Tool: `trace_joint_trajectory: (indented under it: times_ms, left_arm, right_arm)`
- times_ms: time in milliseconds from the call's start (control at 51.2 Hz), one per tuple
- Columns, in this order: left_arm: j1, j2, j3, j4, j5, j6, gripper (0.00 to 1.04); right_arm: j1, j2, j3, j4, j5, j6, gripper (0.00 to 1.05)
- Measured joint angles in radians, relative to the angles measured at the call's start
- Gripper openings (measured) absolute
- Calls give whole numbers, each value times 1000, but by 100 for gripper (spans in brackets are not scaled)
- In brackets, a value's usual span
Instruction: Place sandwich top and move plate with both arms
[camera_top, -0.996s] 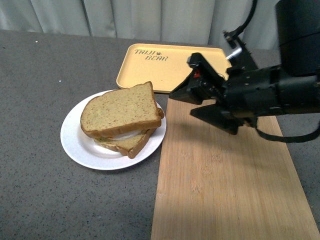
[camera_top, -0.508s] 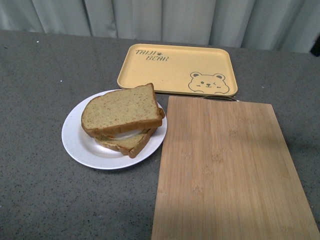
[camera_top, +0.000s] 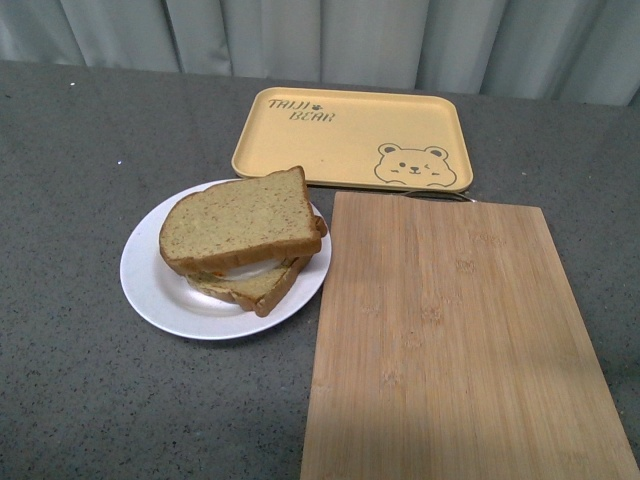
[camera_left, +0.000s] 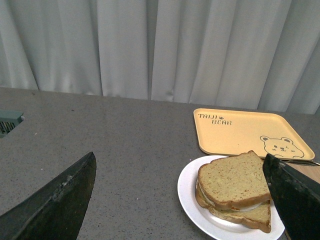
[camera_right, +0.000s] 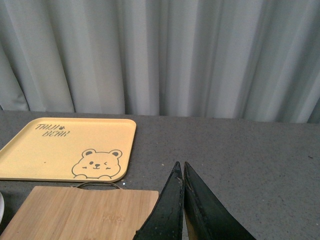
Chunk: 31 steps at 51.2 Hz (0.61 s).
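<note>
The sandwich top (camera_top: 240, 220), a plain brown seeded slice, lies on the lower slice with white egg between them, on the round white plate (camera_top: 150, 285) left of centre. The left wrist view shows the sandwich top (camera_left: 232, 178) on the plate (camera_left: 190, 200) too. My left gripper (camera_left: 180, 200) is open, its black fingers (camera_left: 60, 200) wide apart, held back above the table short of the plate. My right gripper (camera_right: 181, 167) is shut and empty, drawn back high on the right. Neither arm shows in the front view.
A yellow tray (camera_top: 350, 135) with a bear drawing lies behind the plate. A bamboo cutting board (camera_top: 450, 340) lies to the right of the plate, touching its rim. Grey curtains hang behind the grey table (camera_top: 80, 150).
The right arm, over the board's far end one second ago, has drawn back out of the front view. The sandwich and plate have not moved.
</note>
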Motion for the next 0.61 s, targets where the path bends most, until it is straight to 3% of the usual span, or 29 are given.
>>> trace_joint_trajectory:
  times_ms: [78, 117, 606]
  left_arm:
    - [0, 0, 0, 0, 0, 0, 98]
    - [0, 0, 0, 0, 0, 0, 98]
    - [0, 0, 0, 0, 0, 0, 98]
  right_arm:
    - [-16, -119, -8, -124, -21, 0, 1]
    - [-58, -208, -14, -202, -81, 0, 1]
    - [-89, -573, -68, -492, -90, 0, 1]
